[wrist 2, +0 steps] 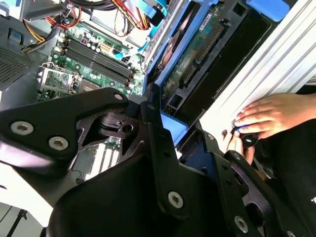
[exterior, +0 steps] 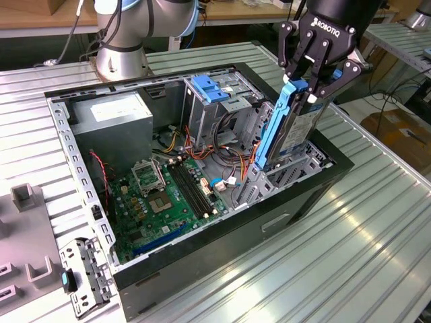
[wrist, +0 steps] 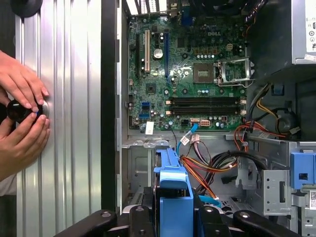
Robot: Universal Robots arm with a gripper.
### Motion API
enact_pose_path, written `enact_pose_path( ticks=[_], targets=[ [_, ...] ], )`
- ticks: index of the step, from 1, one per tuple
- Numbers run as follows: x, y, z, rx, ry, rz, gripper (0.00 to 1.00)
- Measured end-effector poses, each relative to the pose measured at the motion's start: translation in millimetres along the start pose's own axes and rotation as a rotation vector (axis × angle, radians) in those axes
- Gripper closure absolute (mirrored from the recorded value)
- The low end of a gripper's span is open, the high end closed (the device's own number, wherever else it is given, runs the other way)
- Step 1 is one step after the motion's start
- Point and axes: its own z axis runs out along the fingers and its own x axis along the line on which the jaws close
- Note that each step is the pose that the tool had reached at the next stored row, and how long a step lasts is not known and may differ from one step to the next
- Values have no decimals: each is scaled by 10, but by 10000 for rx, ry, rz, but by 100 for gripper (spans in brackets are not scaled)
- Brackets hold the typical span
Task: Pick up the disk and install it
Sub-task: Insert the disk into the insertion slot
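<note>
An open computer case [exterior: 269, 225] lies on its side on a ribbed metal worktop [exterior: 377, 229]. The robot's black gripper [exterior: 311, 91] comes down from above with its jaws closed on the top end of the disk [exterior: 296, 131], a silver drive in blue carrier rails. The disk stands nearly upright, with its lower end dipping into the metal drive bay [exterior: 313, 161] at the case's corner, toward the exterior view's right. The pick-up looks done; the disk appears only partly entered and not yet seated. Orange and red cables [exterior: 219, 145] bunch just beside the bay, near the disk's path. Further in sit a green motherboard [exterior: 165, 195], a grey power supply [exterior: 111, 118] and a blue latch [exterior: 212, 91] on a cage. In the first wrist view, a person's hands [wrist: 22, 84] rest on the worktop beside the case, around a small dark object [wrist: 17, 111].
</note>
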Motion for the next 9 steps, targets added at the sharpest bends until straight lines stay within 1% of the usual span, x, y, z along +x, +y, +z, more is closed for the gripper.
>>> enact_pose_path(
  ticks=[3, 9],
  targets=[
    [-1, -2, 4, -5, 1, 58, 63],
    [8, -3, 31, -6, -1, 81, 63]
  ],
)
